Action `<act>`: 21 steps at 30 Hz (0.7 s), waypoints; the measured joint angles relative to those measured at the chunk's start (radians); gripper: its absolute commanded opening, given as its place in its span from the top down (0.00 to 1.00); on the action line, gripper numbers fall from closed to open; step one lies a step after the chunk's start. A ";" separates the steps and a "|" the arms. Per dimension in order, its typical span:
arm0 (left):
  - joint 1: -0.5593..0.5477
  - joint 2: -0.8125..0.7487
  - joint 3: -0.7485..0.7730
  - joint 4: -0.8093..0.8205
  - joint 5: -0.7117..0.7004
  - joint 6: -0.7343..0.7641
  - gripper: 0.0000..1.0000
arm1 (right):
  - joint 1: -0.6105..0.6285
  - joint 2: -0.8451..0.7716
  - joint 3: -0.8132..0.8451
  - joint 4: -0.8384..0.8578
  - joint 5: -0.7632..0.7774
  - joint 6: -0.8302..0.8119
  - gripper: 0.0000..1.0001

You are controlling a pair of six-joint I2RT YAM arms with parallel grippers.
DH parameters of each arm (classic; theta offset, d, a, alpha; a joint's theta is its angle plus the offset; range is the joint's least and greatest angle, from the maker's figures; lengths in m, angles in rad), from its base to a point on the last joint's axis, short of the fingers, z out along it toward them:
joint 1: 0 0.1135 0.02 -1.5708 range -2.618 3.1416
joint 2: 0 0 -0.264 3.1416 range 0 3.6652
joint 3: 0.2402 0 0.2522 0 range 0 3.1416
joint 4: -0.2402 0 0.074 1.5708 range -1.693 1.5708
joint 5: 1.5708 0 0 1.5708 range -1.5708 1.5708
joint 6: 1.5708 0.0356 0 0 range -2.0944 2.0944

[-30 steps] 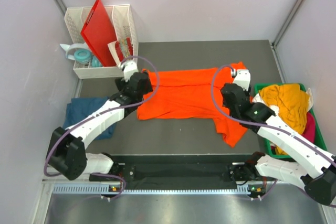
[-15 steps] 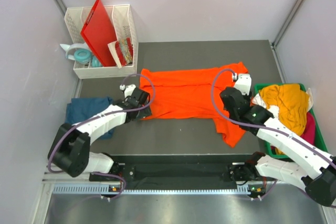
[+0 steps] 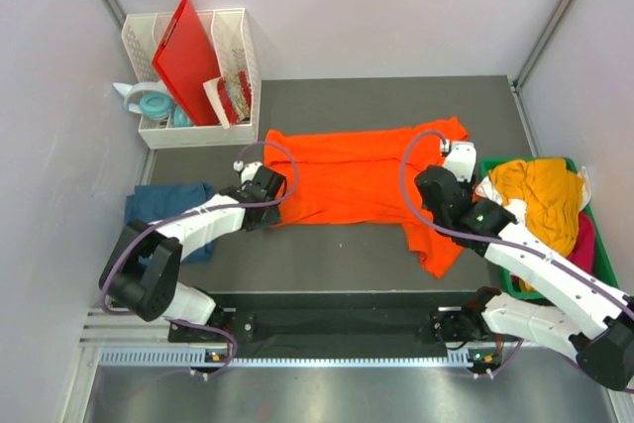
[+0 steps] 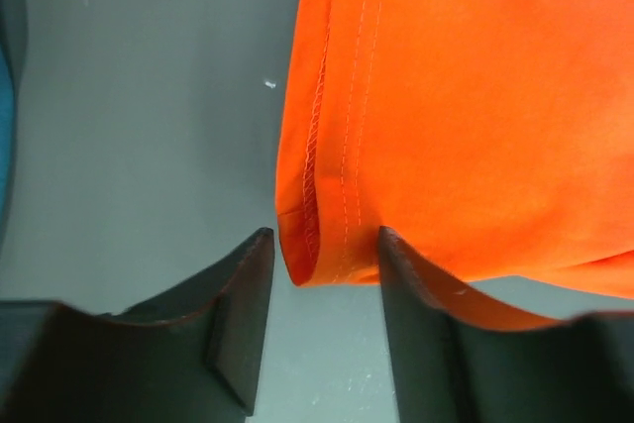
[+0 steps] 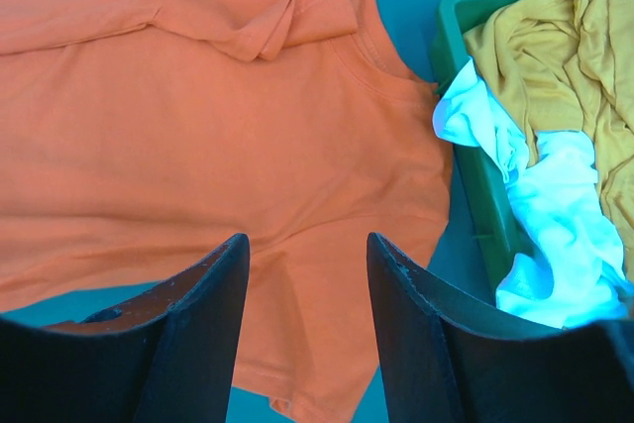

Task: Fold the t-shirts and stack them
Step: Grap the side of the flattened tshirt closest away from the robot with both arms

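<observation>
A bright orange t-shirt (image 3: 357,175) lies spread across the dark table, with one sleeve trailing toward the near edge. My left gripper (image 3: 275,207) is low at the shirt's near-left hem corner (image 4: 317,235). Its jaws (image 4: 322,240) straddle that corner and are half closed, with a gap still showing on the left side. My right gripper (image 3: 424,207) hovers open over the shirt's right part (image 5: 297,175), with nothing between its fingers (image 5: 307,245). A dark teal-blue t-shirt (image 3: 163,210) lies at the left. Mustard-yellow (image 3: 540,195), white (image 5: 535,205) and pink (image 3: 586,240) shirts sit in the green bin.
The green bin (image 3: 525,159) stands at the right table edge, close to my right arm. A white basket (image 3: 238,32) at the back left holds a red plastic board (image 3: 188,56) and small items. Walls close in on both sides.
My left gripper came from the shirt's far-left edge toward me to the near-left hem corner, and its jaws narrowed around it. The right arm barely moved.
</observation>
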 measured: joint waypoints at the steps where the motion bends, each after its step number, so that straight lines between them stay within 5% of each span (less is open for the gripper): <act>1: 0.000 0.001 0.000 0.002 0.000 0.001 0.65 | 0.000 0.000 0.000 0.000 -0.002 0.000 0.49; 5: 0.000 0.005 0.000 0.008 -0.003 0.001 0.96 | 0.000 0.000 -0.008 0.000 -0.004 0.000 0.49; 7: 0.000 0.005 0.000 0.009 -0.006 -0.003 1.00 | 0.000 0.000 -0.011 0.001 -0.006 0.000 0.49; 16: 0.000 0.005 -0.008 0.011 -0.015 -0.002 1.00 | -0.001 -0.004 -0.013 -0.031 -0.007 0.015 0.48; 21: 0.000 0.005 -0.014 0.006 -0.019 -0.003 1.00 | 0.003 -0.007 0.004 -0.203 0.002 0.118 0.48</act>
